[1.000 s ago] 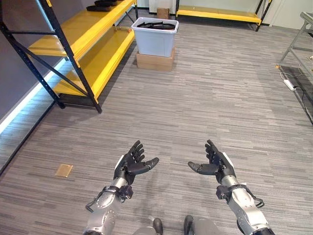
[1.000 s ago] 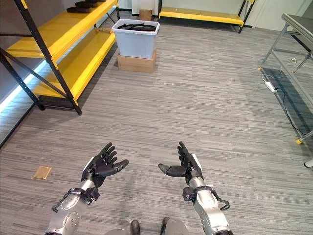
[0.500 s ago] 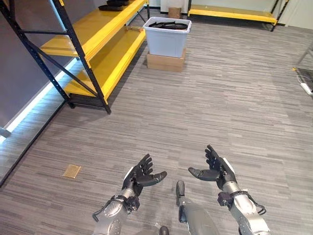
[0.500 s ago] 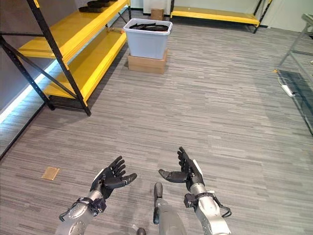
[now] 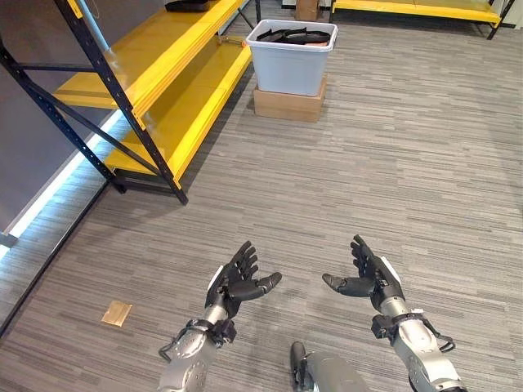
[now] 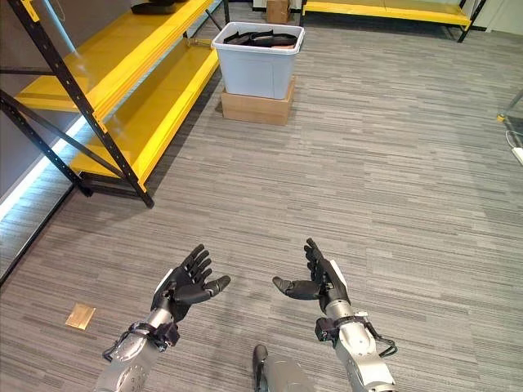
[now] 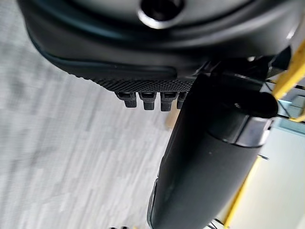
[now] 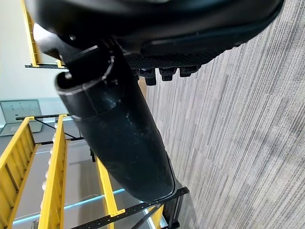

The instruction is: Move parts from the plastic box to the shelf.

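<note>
Left eye view: my left hand and right hand, both spread and empty, palms facing. Plastic box of dark parts well ahead of my hands on a cardboard box; it stands nearer than a second ago, so I judge the approach under way, nothing picked yet.

Right eye view: yellow shelf ahead, beyond my left hand.

Wrist views: thumbs extended, nothing held.

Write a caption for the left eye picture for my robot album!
Both hands, left and right, open and empty over the floor, far from the box of parts beside the shelf.
</note>
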`<state>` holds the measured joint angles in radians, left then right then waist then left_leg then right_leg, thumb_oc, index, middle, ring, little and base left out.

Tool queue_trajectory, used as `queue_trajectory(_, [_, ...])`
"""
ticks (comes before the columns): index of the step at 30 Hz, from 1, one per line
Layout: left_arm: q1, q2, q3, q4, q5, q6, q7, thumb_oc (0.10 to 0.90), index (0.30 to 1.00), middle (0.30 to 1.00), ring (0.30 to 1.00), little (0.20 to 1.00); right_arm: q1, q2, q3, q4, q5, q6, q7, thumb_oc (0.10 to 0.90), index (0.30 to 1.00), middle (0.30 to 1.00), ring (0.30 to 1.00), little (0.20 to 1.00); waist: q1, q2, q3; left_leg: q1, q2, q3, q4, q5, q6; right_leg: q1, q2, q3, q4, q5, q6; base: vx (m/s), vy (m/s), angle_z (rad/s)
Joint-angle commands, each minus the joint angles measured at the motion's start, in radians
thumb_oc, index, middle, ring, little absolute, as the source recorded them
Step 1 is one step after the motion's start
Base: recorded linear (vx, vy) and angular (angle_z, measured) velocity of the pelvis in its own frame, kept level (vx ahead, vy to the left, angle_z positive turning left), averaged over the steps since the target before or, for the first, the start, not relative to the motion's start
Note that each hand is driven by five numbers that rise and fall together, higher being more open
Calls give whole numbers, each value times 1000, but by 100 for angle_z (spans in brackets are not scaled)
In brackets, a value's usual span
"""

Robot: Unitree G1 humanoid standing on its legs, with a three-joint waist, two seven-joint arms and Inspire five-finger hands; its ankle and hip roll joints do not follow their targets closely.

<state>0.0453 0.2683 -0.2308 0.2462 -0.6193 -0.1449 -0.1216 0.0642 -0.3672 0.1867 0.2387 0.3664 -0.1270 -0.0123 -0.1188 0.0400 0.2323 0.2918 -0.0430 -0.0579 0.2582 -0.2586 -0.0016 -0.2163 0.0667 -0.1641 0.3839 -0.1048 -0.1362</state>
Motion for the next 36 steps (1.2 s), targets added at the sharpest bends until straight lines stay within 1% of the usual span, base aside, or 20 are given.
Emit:
queue_trajectory(1, [-25, 24, -4, -99, 11, -127, -8, 900, 1000, 1000, 1000, 1000, -11, 7, -14, -77, 29, -113, 12, 900, 1000, 1000, 1000, 1000, -39, -4, -89, -21, -87, 7, 19, 184, 32, -12, -17, 28, -154, 100, 134, 187, -88, 10])
queue_trajectory(2, [-36, 23, -9, -95, 11, -130, -2, 900, 1000, 1000, 1000, 1000, -9, 2, -13, -77, 31, -114, 10, 900, 1000, 1000, 1000, 1000, -43, 2, -92, -25, -91, 4, 63, 218, 18, -3, -12, 32, -165, 99, 129, 223, -113, 12])
queue_trajectory(3, [-53, 21, -14, -94, 23, -132, 11, 900, 1000, 1000, 1000, 1000, -4, -7, -13, -78, 36, -114, 14, 900, 1000, 1000, 1000, 1000, -49, -1, -101, -68, -110, 10, 178, 301, -18, 24, -13, 48, -207, 102, 119, 164, -103, 18])
queue_trajectory(4, [-66, 19, -19, -94, 24, -125, 14, 900, 1000, 1000, 1000, 1000, -2, -15, -11, -79, 35, -116, 10, 900, 1000, 1000, 1000, 1000, -49, -11, -104, -131, -116, 43, 296, 337, -41, 54, -24, 56, -233, 100, 114, 170, -147, 19])
queue_trajectory(5, [-86, 12, -29, -91, 33, -119, 29, 900, 1000, 1000, 1000, 1000, -6, -23, -8, -71, 37, -123, 11, 900, 1000, 1000, 1000, 1000, -41, -40, -99, -271, -114, 119, 480, 320, -53, 107, -54, 70, -257, 93, 113, 140, -121, 14])
queue_trajectory(8, [-93, 5, -25, -79, 47, -118, 45, 900, 1000, 1000, 1000, 1000, -20, -29, 4, -62, 38, -121, 26, 900, 1000, 1000, 1000, 1000, -24, -54, -88, -364, -65, 166, 501, 256, -25, 151, -57, 89, -258, 71, 111, 110, -35, -16])
queue_trajectory(10, [-80, 13, -11, -73, 59, -134, 58, 900, 1000, 1000, 1000, 1000, -44, -25, 15, -54, 38, -114, 36, 900, 1000, 1000, 1000, 1000, -4, -70, -70, -398, -16, 193, 376, 191, 28, 183, -57, 113, -245, 46, 109, 127, 40, -30])
queue_trajectory(11, [-75, 16, -6, -72, 61, -139, 60, 900, 1000, 1000, 1000, 1000, -50, -23, 17, -54, 39, -114, 37, 900, 1000, 1000, 1000, 1000, 0, -75, -67, -406, -6, 197, 344, 179, 39, 189, -59, 117, -243, 42, 109, 160, 95, -36])
queue_trajectory(12, [-55, 26, 13, -73, 53, -152, 54, 900, 1000, 1000, 1000, 1000, -68, -17, 22, -55, 43, -110, 38, 900, 1000, 1000, 1000, 1000, 19, -86, -50, -417, 18, 207, 228, 167, 47, 223, -57, 135, -244, 31, 110, 159, 112, -36])
queue_trajectory(15, [-20, 35, 56, -76, 57, -172, 49, 900, 1000, 1000, 1000, 1000, -80, -14, 26, -62, 51, -100, 44, 900, 1000, 1000, 1000, 1000, 58, -86, -32, -433, 53, 130, -52, 234, 14, 301, -42, 181, -267, 7, 122, 238, 154, -53])
queue_trajectory(16, [-19, 35, 57, -76, 58, -172, 49, 900, 1000, 1000, 1000, 1000, -81, -14, 27, -61, 52, -99, 44, 900, 1000, 1000, 1000, 1000, 60, -86, -32, -432, 54, 127, -65, 241, 12, 303, -41, 183, -269, 7, 122, 362, 171, -35])
queue_trajectory(17, [-1, 37, 86, -78, 71, -179, 40, 900, 1000, 1000, 1000, 1000, -89, -13, 30, -62, 58, -85, 57, 900, 1000, 1000, 1000, 1000, 84, -79, -27, -449, 108, 63, -187, 329, -25, 342, -31, 212, -279, -10, 118, 381, 161, -51])
queue_trajectory(18, [7, 35, 102, -79, 76, -182, 39, 900, 1000, 1000, 1000, 1000, -94, -15, 35, -63, 61, -77, 58, 900, 1000, 1000, 1000, 1000, 94, -77, -20, -451, 143, 36, -262, 366, -41, 365, -29, 231, -280, -24, 117, 372, 156, -61])
queue_trajectory(19, [7, 35, 102, -79, 76, -182, 39, 900, 1000, 1000, 1000, 1000, -94, -15, 35, -63, 61, -77, 58, 900, 1000, 1000, 1000, 1000, 95, -78, -17, -445, 142, 38, -266, 368, -41, 369, -30, 231, -280, -25, 117, 395, 186, -73])
queue_trajectory(20, [10, 30, 123, -69, 88, -193, 50, 900, 1000, 1000, 1000, 1000, -103, -16, 39, -63, 63, -62, 70, 900, 1000, 1000, 1000, 1000, 104, -75, -6, -458, 184, 7, -325, 374, -53, 393, -40, 257, -270, -46, 121, 365, 207, -48])
queue_trajectory(22, [5, 29, 133, -54, 102, -219, 63, 900, 1000, 1000, 1000, 1000, -115, -25, 42, -66, 74, -64, 83, 900, 1000, 1000, 1000, 1000, 102, -63, 4, -452, 201, 27, -313, 364, -58, 406, -60, 262, -245, -77, 130, 405, 285, -50])
queue_trajectory(26, [-3, 45, 131, -57, 160, -221, 89, 900, 1000, 1000, 1000, 1000, -115, -19, 39, -76, 105, -83, 75, 900, 1000, 1000, 1000, 1000, 100, -43, 2, -440, 198, 33, -246, 362, -70, 387, -90, 241, -186, -117, 147, 347, 277, -54])
queue_trajectory(31, [-29, 103, 110, -44, 250, -230, 52, 900, 1000, 1000, 1000, 1000, -91, 9, 25, -81, 121, -112, 77, 900, 1000, 1000, 1000, 1000, 110, -42, -34, -435, 123, 57, -143, 273, -36, 378, -153, 164, -152, -124, 184, 330, 249, -30])
queue_trajectory(34, [-40, 135, 99, -69, 266, -203, -17, 900, 1000, 1000, 1000, 1000, -95, 41, 35, -85, 97, -123, 42, 900, 1000, 1000, 1000, 1000, 127, -42, -53, -426, 62, 76, -110, 223, 26, 367, -208, 120, -72, -81, 207, 289, 308, -12])
queue_trajectory(36, [-43, 143, 92, -72, 277, -202, -28, 900, 1000, 1000, 1000, 1000, -97, 47, 38, -83, 93, -129, 36, 900, 1000, 1000, 1000, 1000, 130, -44, -58, -422, 50, 79, -112, 217, 40, 361, -218, 113, -44, -53, 214, 152, 183, 5])
